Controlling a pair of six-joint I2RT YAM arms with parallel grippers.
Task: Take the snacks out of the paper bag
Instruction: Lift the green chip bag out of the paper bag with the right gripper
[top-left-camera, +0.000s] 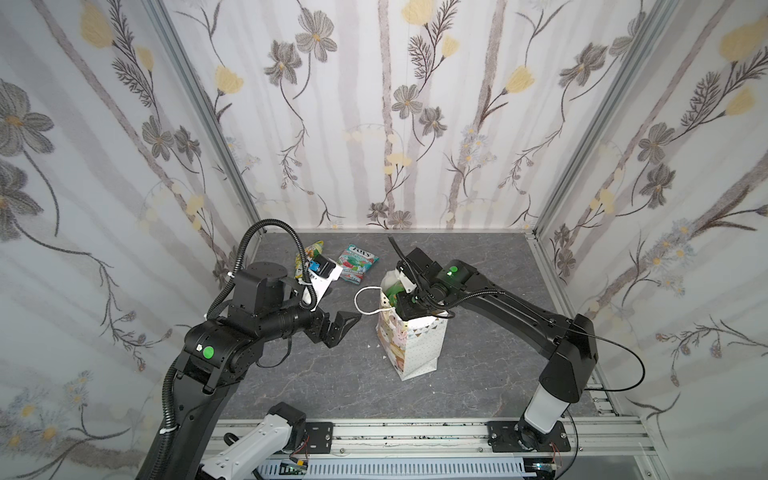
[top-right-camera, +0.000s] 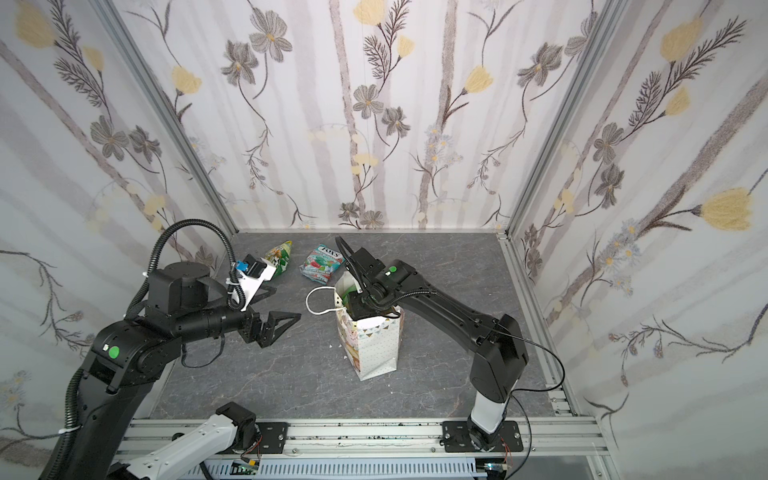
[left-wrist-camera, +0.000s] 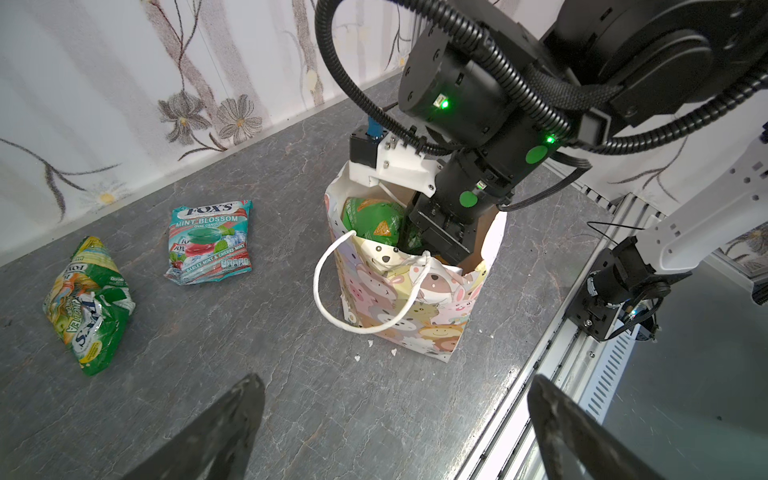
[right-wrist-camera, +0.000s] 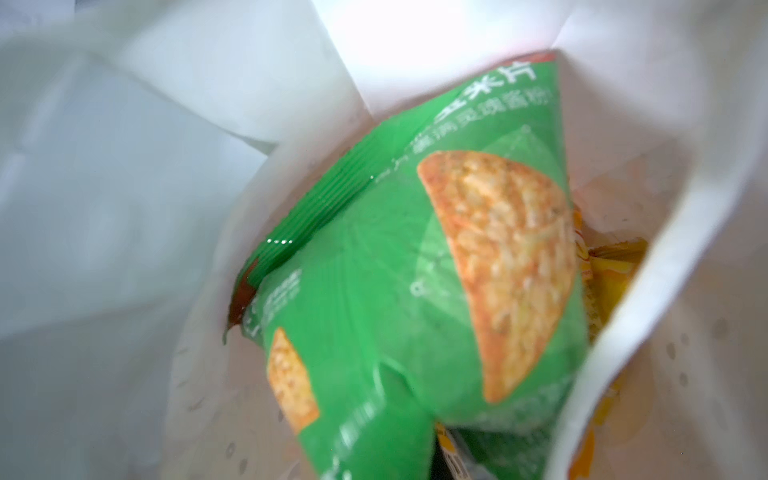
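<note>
My right gripper (left-wrist-camera: 440, 245), down in the white paper bag with animal pictures (left-wrist-camera: 415, 299) at the frame's middle, is pinched shut on the green crinkly plastic packet (left-wrist-camera: 374, 218), so I should lift straight up slowly; my left gripper (left-wrist-camera: 395, 386), at the bottom edge, is wide open and empty.

Three snack packets show clearly: one yellow-green crinkly plastic packet (left-wrist-camera: 89, 305), one teal FOX'S plastic packet (left-wrist-camera: 210, 241), one green crinkly chip packet (left-wrist-camera: 372, 216). One white paper gift bag (left-wrist-camera: 415, 299). Yellow wrappers (right-wrist-camera: 615, 268) inside: number unclear.
</note>
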